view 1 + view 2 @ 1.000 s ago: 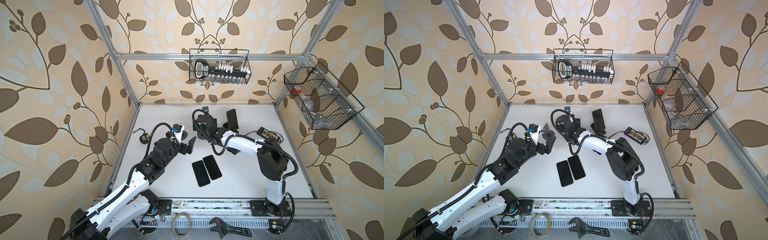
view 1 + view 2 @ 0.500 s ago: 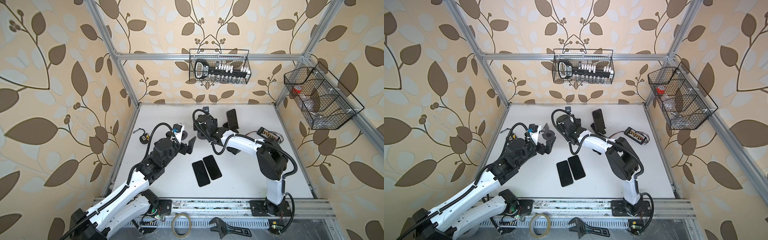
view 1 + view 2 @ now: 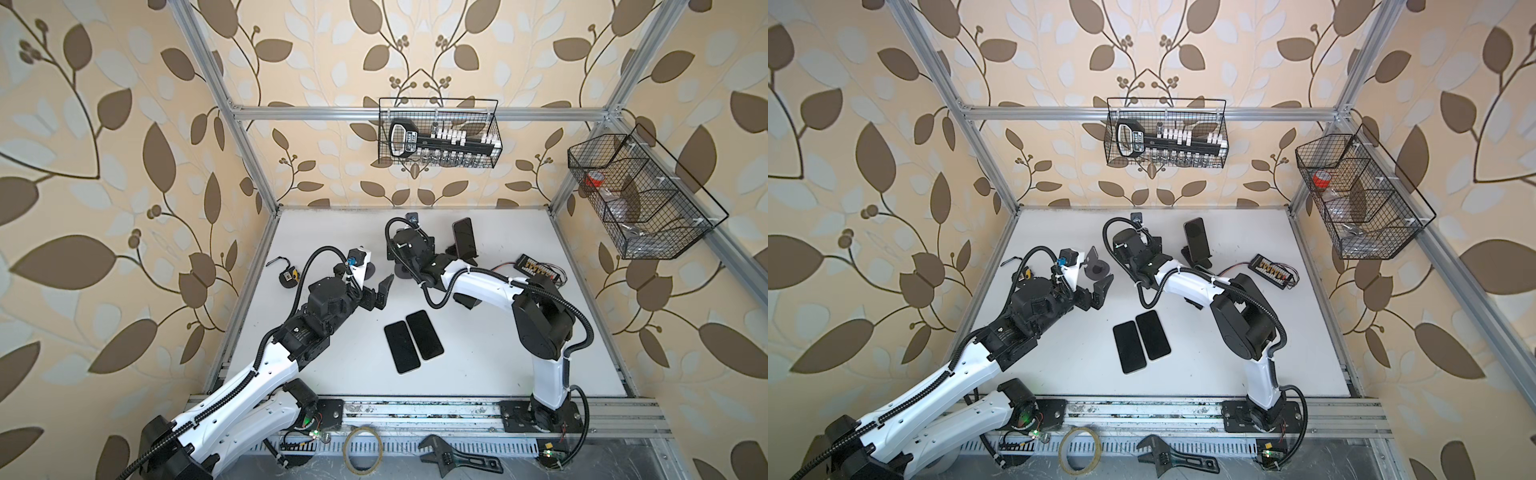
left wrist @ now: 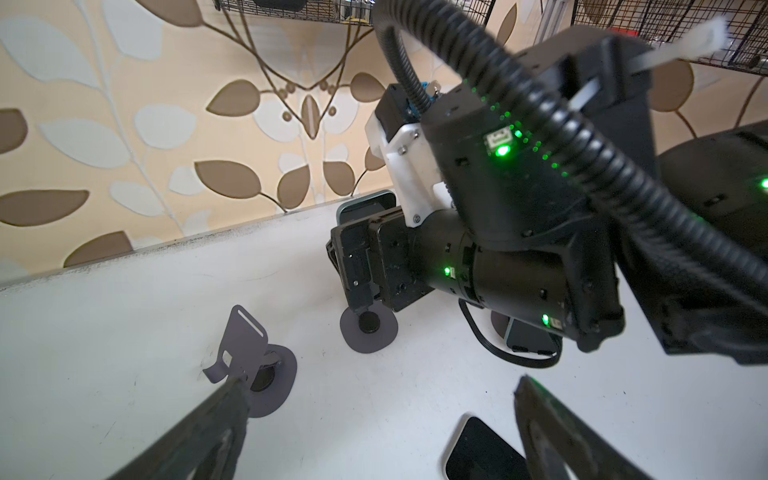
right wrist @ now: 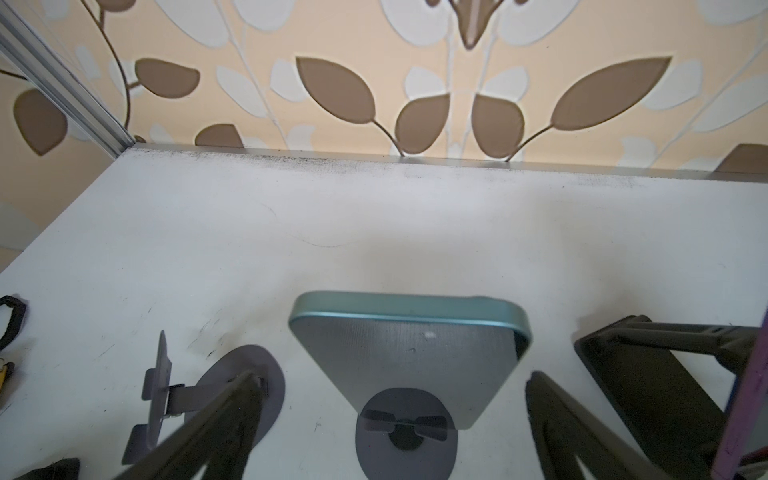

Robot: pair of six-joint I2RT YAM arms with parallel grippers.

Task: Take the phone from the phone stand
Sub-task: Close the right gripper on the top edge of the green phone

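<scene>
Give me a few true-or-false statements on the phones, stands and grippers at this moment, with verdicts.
1. Two dark phones lie flat, side by side, on the table. True.
2. The right gripper is shut on the teal phone. False: its fingers stand open on either side of the phone, which sits on its phone stand.
3. The left gripper holds a phone. False: it is open and empty.
4. The second grey stand, by the left gripper, carries no phone. True.
5. The wrench lies on the white table. False: it lies off the table, in front of the aluminium rail.
</scene>
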